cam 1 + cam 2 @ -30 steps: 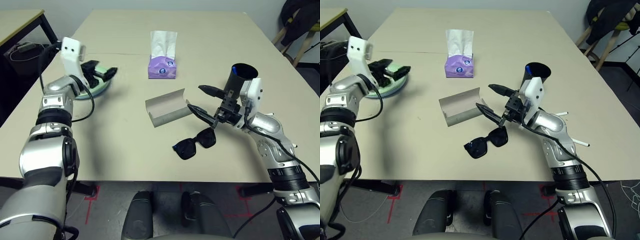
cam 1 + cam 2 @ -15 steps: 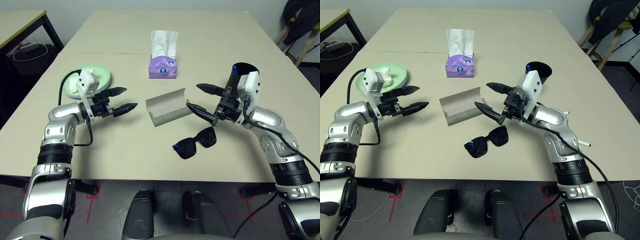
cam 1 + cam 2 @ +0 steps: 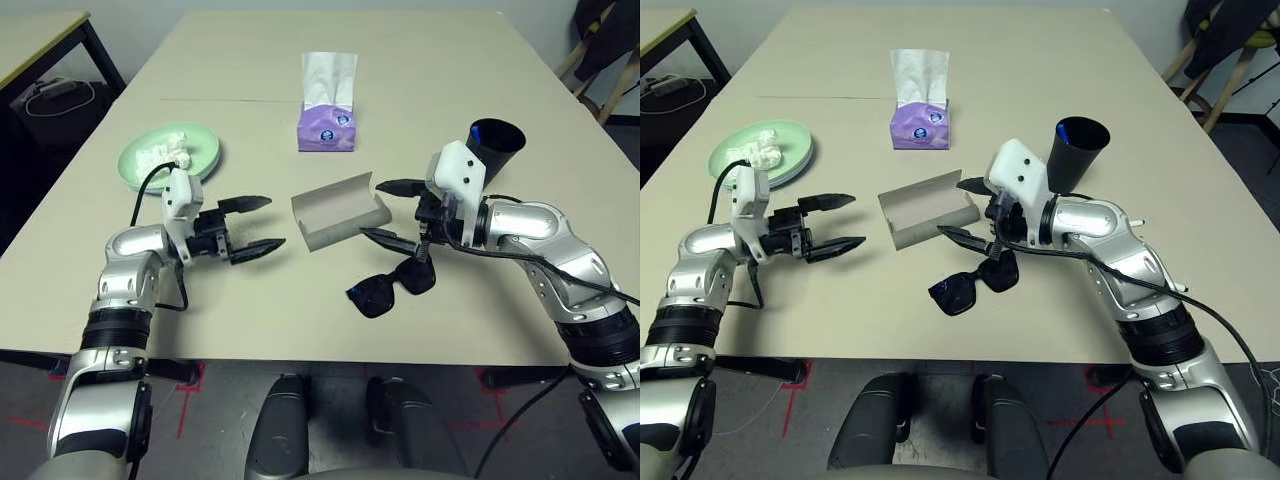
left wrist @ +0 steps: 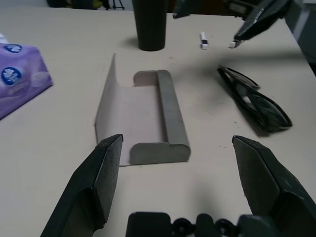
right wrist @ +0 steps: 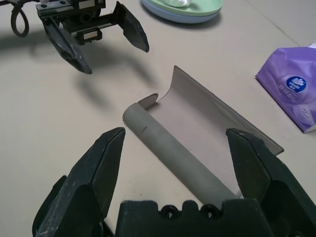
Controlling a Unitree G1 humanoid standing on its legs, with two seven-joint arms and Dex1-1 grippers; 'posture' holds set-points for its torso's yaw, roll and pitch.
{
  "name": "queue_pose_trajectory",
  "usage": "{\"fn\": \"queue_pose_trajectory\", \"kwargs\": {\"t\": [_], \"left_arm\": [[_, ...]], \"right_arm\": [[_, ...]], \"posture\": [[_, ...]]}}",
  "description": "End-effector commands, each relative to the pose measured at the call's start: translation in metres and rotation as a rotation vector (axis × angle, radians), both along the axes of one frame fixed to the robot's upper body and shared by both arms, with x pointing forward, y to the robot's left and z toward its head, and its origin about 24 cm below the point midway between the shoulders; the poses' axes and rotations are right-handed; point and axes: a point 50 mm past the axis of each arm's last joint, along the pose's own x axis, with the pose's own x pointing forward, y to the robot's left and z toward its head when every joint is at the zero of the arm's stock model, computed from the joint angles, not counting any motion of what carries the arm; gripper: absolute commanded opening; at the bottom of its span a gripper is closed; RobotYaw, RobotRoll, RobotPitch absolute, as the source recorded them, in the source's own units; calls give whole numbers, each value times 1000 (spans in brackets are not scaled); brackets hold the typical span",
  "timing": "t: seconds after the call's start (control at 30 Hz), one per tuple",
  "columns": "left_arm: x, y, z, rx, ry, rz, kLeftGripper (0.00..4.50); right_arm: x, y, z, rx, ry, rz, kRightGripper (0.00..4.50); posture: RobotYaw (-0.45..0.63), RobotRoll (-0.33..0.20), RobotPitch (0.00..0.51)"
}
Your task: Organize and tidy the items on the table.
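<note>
Beige and broad, the counter [image 3: 420, 70] is stretching out beneath both arms, with a smaller dark-legged table [image 3: 35, 40] standing beyond its left side. Between the two end effectors, the grey glasses case [image 3: 335, 215] is lying open, its hollow showing. Black sunglasses [image 3: 373, 296] are resting beside the case, just below the fingers of the right end effector [image 3: 390, 218] in the left eye view. The left end effector [image 3: 265, 230] is hovering on the case's other side; both are spreading their fingers wide, pinching nothing. Beyond the left one, the pale green plate [image 3: 795, 143] is sitting on a blue plate [image 5: 190, 17], carrying crumpled white tissue [image 3: 764, 153]. The purple tissue box [image 3: 326, 130] is standing beyond the case, while the black cup [image 3: 1076, 152] is standing just beyond the right end effector, a blue-capped pen [image 3: 1062, 133] showing inside.
</note>
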Motion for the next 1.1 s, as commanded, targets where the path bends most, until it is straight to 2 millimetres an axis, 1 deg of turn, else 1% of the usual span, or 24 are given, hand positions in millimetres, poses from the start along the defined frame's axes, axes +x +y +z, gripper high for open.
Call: {"fn": "queue_pose_trajectory", "kwargs": {"t": [0.03,0.1,0.27,0.4,0.53,0.7,0.83,1.1], "left_arm": [[-5,-4,-4,16,-7,-64,4478],[-7,-6,-4,21,-6,-86,4478],[-9,-10,-5,19,-13,-103,4478],[-11,-12,-4,18,-19,-113,4478],[-14,-13,-3,19,-23,-127,4478],[-17,-16,-3,19,-31,-142,4478],[-18,-18,-3,21,-35,-148,4478],[-20,-21,-3,21,-37,-146,4478]], "right_arm": [[-5,6,4,-112,-18,34,4500],[-7,9,6,-184,-12,54,4500],[-11,21,13,-433,-60,114,4500],[-20,29,21,-580,-65,191,4500],[-27,28,25,-737,-59,229,4500],[-31,24,27,-833,-26,265,4500],[-34,19,23,-901,-11,300,4500],[-36,16,14,-978,-15,334,4500]], "posture": [[137,0,195],[137,0,195],[145,0,192],[157,0,193],[163,0,198],[164,0,198],[167,0,199],[171,0,201]]}}
